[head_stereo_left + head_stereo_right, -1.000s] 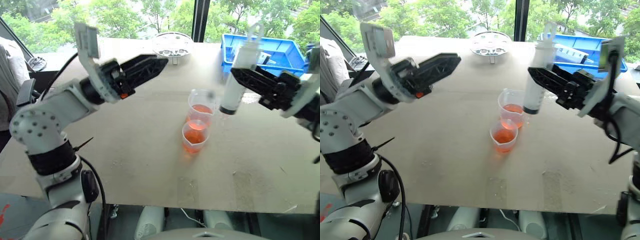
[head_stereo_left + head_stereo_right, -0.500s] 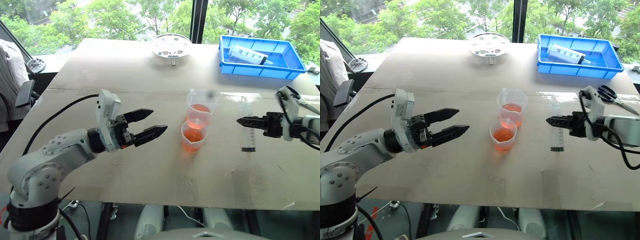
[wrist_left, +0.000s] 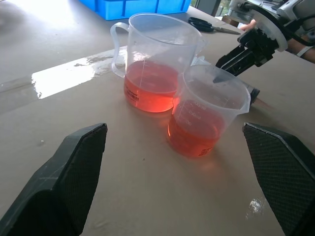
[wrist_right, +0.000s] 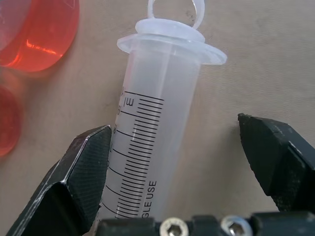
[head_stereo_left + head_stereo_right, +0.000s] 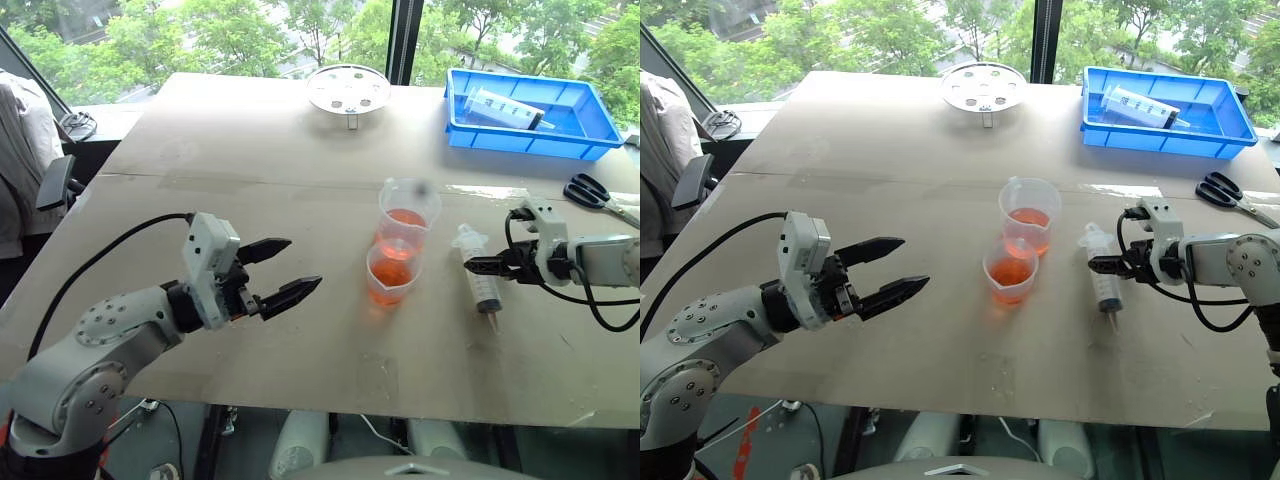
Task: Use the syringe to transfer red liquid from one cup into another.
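Syringe [image 5: 479,281]: lies flat on the counter [image 5: 250,150], right of the two cups, plunger end pointing away from the robot.
Right gripper [image 5: 480,265]: fingers spread, one on each side of the syringe barrel, not pinching it.
Left gripper [image 5: 281,271]: fingers spread wide, holding nothing, left of the cups.
Red liquid [image 5: 391,277]: in both cups, near cup [image 5: 392,272] touching far cup [image 5: 407,214].
Blue tray [image 5: 580,100]: far right, holds a bulkier syringe.

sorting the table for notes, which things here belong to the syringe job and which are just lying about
Job: syringe, far cup, near cup, red liquid in both.

Lying about: blue tray with a bulkier syringe, scissors, round white dish.
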Tool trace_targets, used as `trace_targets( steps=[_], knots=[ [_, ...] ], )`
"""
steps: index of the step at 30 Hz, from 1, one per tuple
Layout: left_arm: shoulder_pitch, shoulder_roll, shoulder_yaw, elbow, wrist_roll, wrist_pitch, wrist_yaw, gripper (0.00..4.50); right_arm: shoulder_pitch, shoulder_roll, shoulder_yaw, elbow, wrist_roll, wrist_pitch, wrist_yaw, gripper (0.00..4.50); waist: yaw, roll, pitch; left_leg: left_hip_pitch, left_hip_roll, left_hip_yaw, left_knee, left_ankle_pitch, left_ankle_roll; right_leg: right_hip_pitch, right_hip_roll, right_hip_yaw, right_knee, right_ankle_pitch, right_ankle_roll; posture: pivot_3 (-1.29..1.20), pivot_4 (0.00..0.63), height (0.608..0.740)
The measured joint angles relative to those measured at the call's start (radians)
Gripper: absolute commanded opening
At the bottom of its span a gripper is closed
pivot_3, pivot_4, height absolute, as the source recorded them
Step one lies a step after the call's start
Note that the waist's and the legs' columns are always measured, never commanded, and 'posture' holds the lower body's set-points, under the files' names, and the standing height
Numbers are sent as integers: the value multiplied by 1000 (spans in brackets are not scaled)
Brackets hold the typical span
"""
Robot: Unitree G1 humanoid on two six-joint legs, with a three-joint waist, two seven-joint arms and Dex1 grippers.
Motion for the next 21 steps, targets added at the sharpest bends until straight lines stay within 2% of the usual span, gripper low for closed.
trace_targets(
  steps=[3, 4, 5, 9, 11, 15, 19, 21],
  knots=[
    [33, 21, 32, -3, -2, -5, -25, 4500, 212, -93, -93, -136, -83, -182, 215, 4427, 8, 0, 0, 0, 0, 0, 0, 0, 0, 0, 0, -1, 0, 0, 0, 0, 150, 740],
    [42, 33, 50, -5, -16, -10, -40, 4500, 339, -96, -191, -206, -102, -293, 338, 4427, 10, 0, 0, 0, 1, 0, -1, 0, 0, 0, 0, -2, 0, 0, 1, 0, 150, 740],
    [49, 36, 58, -5, -20, -11, -46, 4500, 360, -96, -207, -220, -104, -314, 366, 4427, 9, 0, 0, 0, 1, 0, -1, -1, 0, 1, 0, -1, 0, 0, 1, 0, 150, 740],
    [103, 76, 102, -8, -36, -15, -106, 4500, 628, -47, -497, -329, -144, -522, 608, 4427, 7, 1, 0, 4, 2, 2, 0, -1, 0, 3, 1, 0, 0, 0, 1, 0, 150, 740],
    [134, 92, 137, -9, -39, -20, -141, 4500, 726, -2, -610, -346, -179, -604, 682, 4427, 8, 1, 0, 5, 3, 1, 0, -1, 0, 5, 2, -1, -1, 0, 0, 0, 150, 740],
    [228, 103, 228, 5, -28, -39, -202, 4500, 901, 85, -755, -351, -262, -744, 806, 4427, 8, 1, 0, 7, 4, 2, 0, -1, 0, 6, -1, 0, -2, -3, -3, 0, 150, 740],
    [274, 94, 281, 39, -25, -45, -222, 4500, 963, 124, -814, -313, -295, -811, 860, 4427, 7, 2, 0, 7, 4, 3, 0, -1, 0, 6, -2, 1, -2, -3, -3, 0, 150, 740],
    [349, 91, 318, 65, 4, -62, -259, 4500, 1036, 172, -869, -250, -342, -905, 919, 4427, 9, 1, 0, 6, 4, 2, -1, -1, 0, 6, -2, 1, -4, -3, -4, 0, 150, 740]
  ],
)
